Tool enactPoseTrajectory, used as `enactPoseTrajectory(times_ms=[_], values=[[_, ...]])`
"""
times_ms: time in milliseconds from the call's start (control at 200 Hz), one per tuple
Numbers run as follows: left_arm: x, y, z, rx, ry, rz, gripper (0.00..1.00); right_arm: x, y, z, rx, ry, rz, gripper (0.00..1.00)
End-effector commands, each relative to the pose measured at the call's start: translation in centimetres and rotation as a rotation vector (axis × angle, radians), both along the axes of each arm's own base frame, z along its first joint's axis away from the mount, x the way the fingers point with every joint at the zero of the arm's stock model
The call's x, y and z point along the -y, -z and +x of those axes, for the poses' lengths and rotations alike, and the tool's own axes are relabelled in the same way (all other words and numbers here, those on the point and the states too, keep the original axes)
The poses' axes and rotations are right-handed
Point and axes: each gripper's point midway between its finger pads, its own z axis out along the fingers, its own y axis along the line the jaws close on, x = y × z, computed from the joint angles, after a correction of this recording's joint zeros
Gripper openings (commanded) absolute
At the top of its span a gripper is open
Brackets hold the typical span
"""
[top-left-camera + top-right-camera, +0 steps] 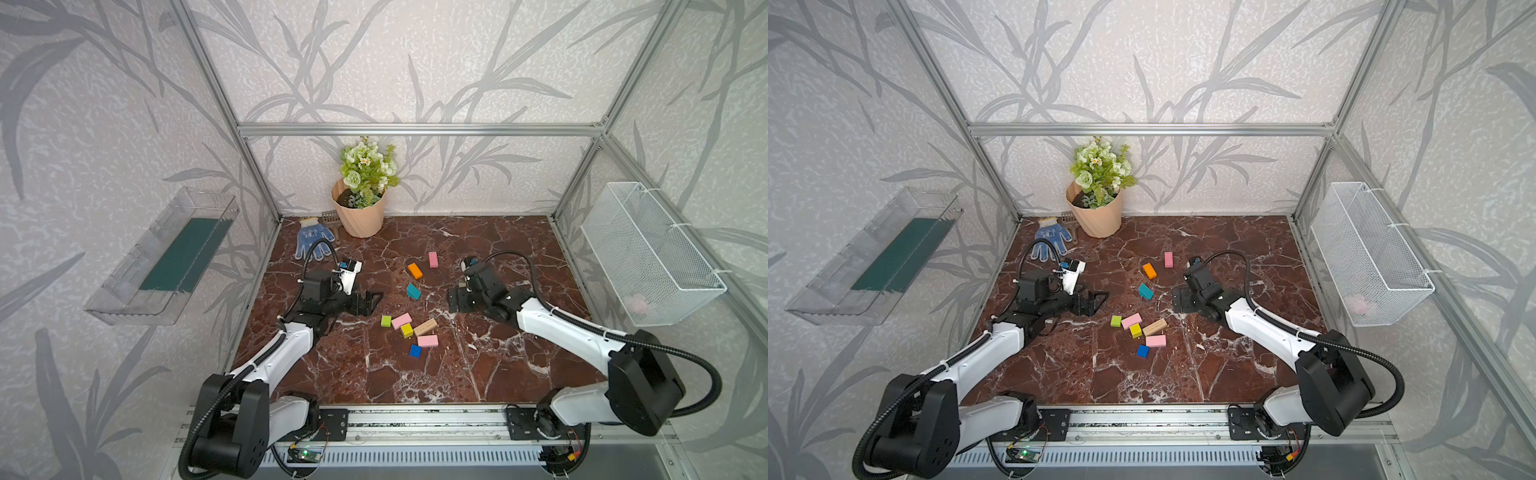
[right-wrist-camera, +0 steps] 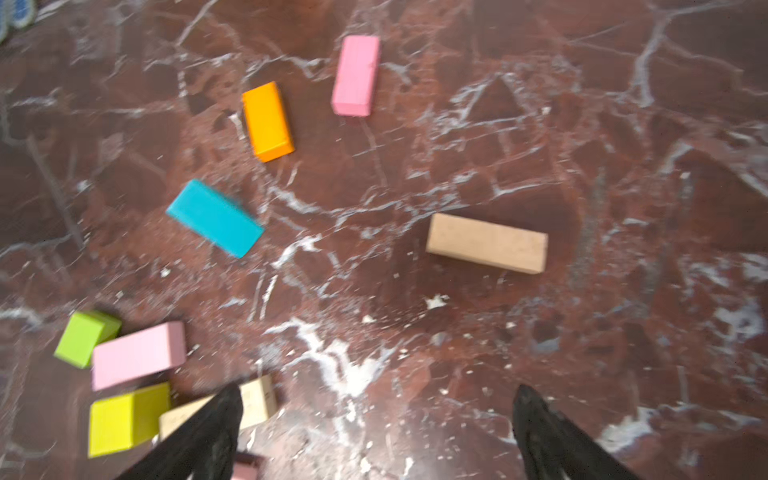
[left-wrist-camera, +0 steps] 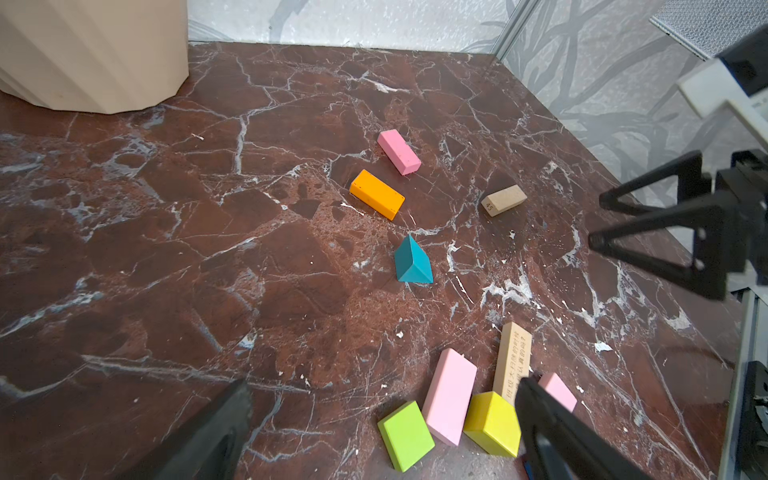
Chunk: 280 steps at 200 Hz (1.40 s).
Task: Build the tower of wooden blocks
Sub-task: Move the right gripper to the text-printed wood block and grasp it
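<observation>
Nothing is stacked: left gripper (image 3: 384,384) and right gripper (image 2: 378,390) spread their fingers wide and empty, and the right likely must next descend onto the plain-wood bar (image 2: 486,243) near the teal block (image 2: 214,218).

Ten wood blocks (image 1: 401,320), one pot (image 1: 361,222), one glove (image 1: 311,241).

White-veined maroon tabletop (image 1: 478,374), teal block (image 1: 413,291)

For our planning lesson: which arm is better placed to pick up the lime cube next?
Left, probably. The open left gripper hangs right beside the lime cube; the right gripper, also open, is clearly farther off.
</observation>
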Motion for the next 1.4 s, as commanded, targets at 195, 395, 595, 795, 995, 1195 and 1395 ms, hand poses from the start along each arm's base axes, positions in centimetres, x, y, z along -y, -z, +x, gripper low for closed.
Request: enactPoseTrajectory(times_ms=[195, 395, 595, 795, 995, 1195, 1395], values=[[0.0, -0.7, 0.1, 0.052, 0.012, 0.013, 0.99, -5.1, -0.1, -4.4, 0.026, -0.193, 0.104, 1.00], [0.0, -0.7, 0.1, 0.049, 0.011, 0.014, 0.99, -3.5, -1.5, -4.0, 0.003, 0.049, 0.229, 0.99], [0.0, -0.7, 0.1, 0.050, 0.010, 0.015, 0.99, -3.6, -3.2, -4.4, 0.099, -0.041, 0.262, 0.99], [-0.1, -0.7, 0.1, 0.051, 0.007, 0.015, 0.99, -3.1, -1.9, -4.2, 0.013, -0.052, 0.080, 0.99], [-0.1, -0.6, 0.1, 0.049, 0.006, 0.017, 0.99, -5.9, 2.1, -4.2, -0.197, -0.139, -0.028, 0.94], [-0.1, -0.7, 0.2, 0.051, 0.003, 0.018, 0.99, -8.3, 4.5, -3.8, -0.258, -0.194, -0.020, 0.93], [-0.1, -0.7, 0.3, 0.050, 0.001, 0.020, 0.99, -9.5, 6.5, -3.9, -0.281, -0.241, -0.079, 0.92]])
